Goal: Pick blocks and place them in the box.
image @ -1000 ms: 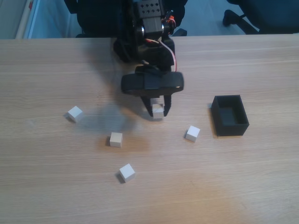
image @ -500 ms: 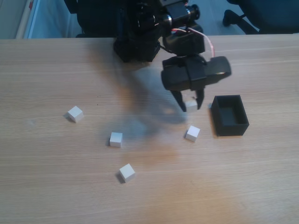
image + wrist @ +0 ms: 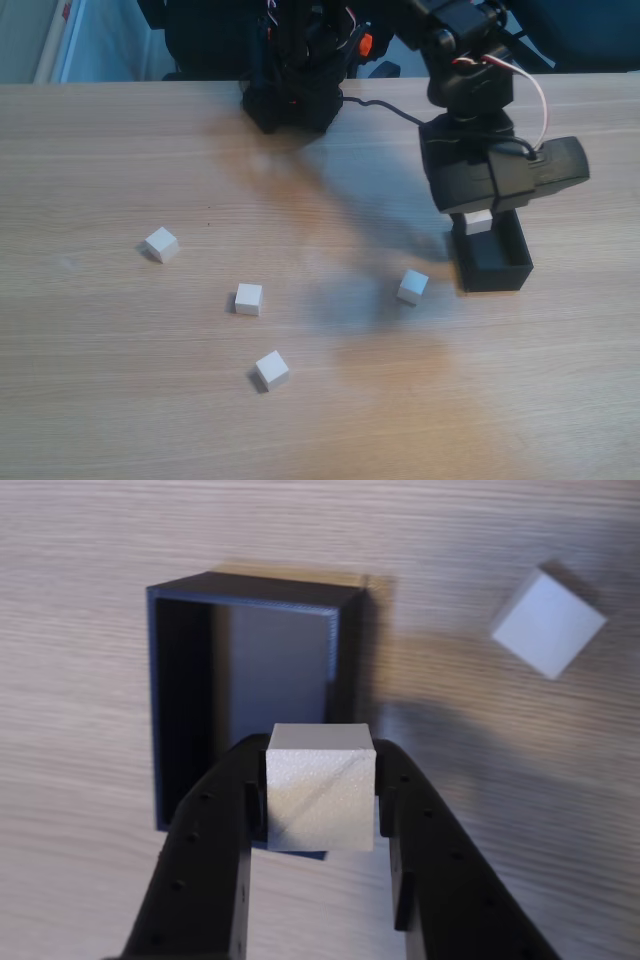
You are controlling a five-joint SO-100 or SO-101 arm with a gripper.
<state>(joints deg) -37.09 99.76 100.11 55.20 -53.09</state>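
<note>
Light wood-grain tabletop [image 3: 120,400]. Black two-finger gripper [image 3: 320,798] pinches one small white cube [image 3: 320,785] directly above the small black open-topped box [image 3: 180,700]. In the fixed view four loose white cubes [image 3: 247,298] lie on the table, the nearest at the box's nine o'clock.

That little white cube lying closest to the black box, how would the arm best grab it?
From straight above, closing on two opposite flat sides of the cube nearest the box. It sits turned at an angle to the box, so the end effector should twist to match. Nothing crowds it.
</note>
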